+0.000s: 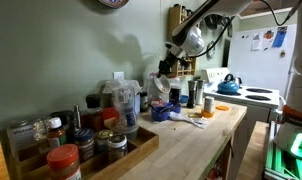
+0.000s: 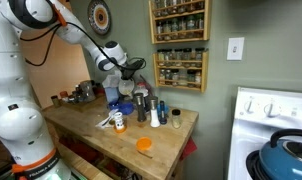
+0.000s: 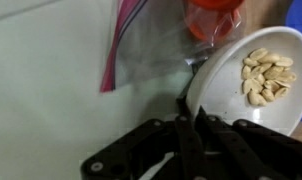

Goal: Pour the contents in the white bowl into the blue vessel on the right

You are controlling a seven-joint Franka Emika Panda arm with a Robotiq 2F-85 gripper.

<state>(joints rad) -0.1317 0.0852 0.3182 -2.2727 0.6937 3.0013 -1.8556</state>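
Note:
In the wrist view my gripper (image 3: pixel 183 128) is shut on the rim of the white bowl (image 3: pixel 231 100), which is tilted and holds several pale nuts (image 3: pixel 267 76) near its upper side. In both exterior views the gripper (image 1: pixel 162 72) (image 2: pixel 127 72) is raised above the wooden counter. A dark blue vessel (image 1: pixel 161 112) sits on the counter below it, and shows in an exterior view (image 2: pixel 119 106) too. The white bowl itself can be made out in the exterior views.
A clear zip bag (image 3: pixel 121 45) with a pink strip and a red object (image 3: pixel 213 18) lie under the bowl. Bottles and jars (image 2: pixel 149 108) stand near the vessel. A spice tray (image 1: pixel 86 140) fills the near counter. An orange lid (image 2: pixel 144 144) lies alone. A blue kettle (image 1: pixel 228 86) sits on the stove.

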